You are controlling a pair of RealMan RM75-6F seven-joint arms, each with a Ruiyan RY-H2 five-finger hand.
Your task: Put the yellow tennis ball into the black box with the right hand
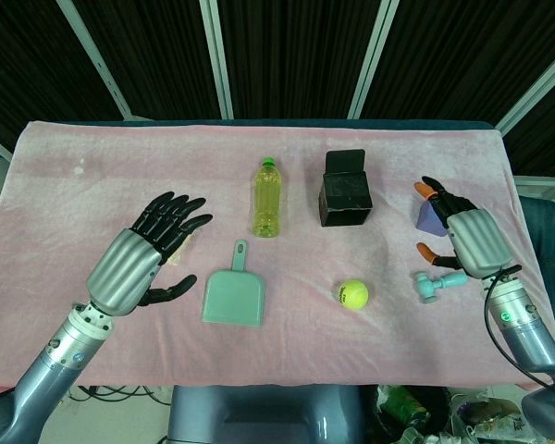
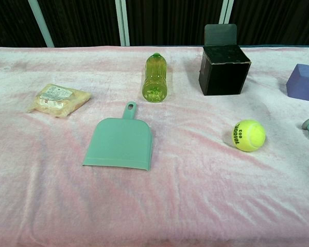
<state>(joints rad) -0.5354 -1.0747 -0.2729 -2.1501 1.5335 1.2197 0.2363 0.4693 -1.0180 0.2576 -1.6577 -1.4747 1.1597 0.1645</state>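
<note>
The yellow tennis ball [image 1: 353, 294] [image 2: 249, 135] lies on the pink cloth, in front of the black box [image 1: 345, 196] [image 2: 224, 68]. The box stands upright with its lid flap raised at the back. My right hand [image 1: 462, 231] hovers at the right side of the table, well to the right of the ball, fingers spread and holding nothing. My left hand [image 1: 153, 248] hangs over the left of the table, open and empty. Neither hand shows in the chest view.
A yellow-green bottle [image 1: 266, 196] [image 2: 155, 77] lies left of the box. A teal dustpan [image 1: 233, 296] [image 2: 120, 141] sits front centre. A purple block [image 2: 303, 82] and a teal toy hammer [image 1: 437, 283] lie under the right hand. A snack packet [image 2: 58, 99] lies under the left hand.
</note>
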